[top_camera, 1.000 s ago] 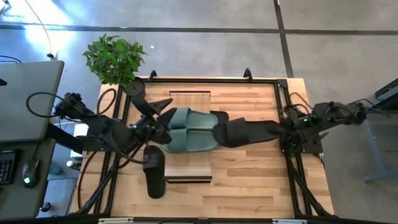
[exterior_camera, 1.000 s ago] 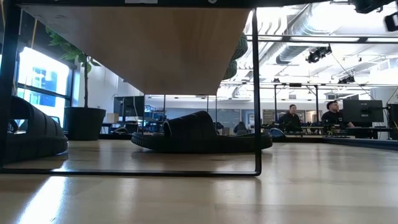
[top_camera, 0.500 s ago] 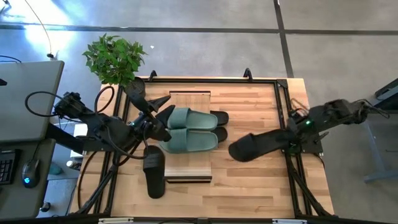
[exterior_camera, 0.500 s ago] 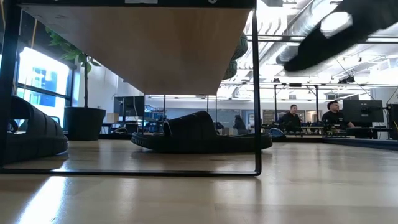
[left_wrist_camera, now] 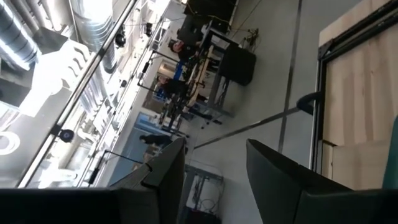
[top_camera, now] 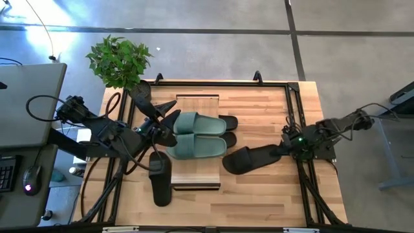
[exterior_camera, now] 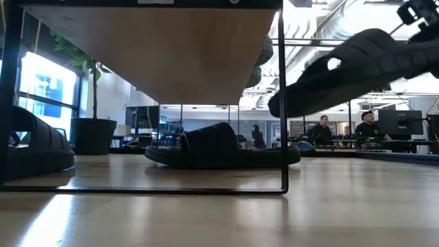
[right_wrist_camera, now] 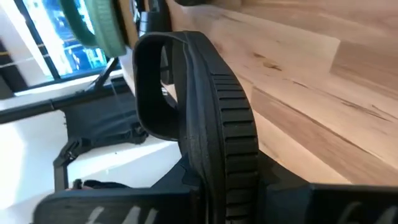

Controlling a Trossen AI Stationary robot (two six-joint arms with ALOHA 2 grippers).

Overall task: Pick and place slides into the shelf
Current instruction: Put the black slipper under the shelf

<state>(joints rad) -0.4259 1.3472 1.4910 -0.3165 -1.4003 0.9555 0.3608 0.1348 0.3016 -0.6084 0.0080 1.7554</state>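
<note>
Overhead, right claw [top_camera: 283, 150] gripping black slide [top_camera: 249, 159], beside shelf [top_camera: 196, 101]

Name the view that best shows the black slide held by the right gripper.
The high view: the black slide shows whole, beside the shelf. Right wrist shows its sole edge, low view part of it airborne, left wrist nothing.

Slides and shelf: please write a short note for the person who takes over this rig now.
Right gripper: shut on a black slide, held in the air right of the shelf.
Left gripper: open, empty, at the left end of the green pair.
Done: green pair lies on the shelf top; two black slides sit under it.
Left: place the held slide; then another black slide on the table left of the shelf. More black ones near the left arm cannot be made out clearly.
</note>
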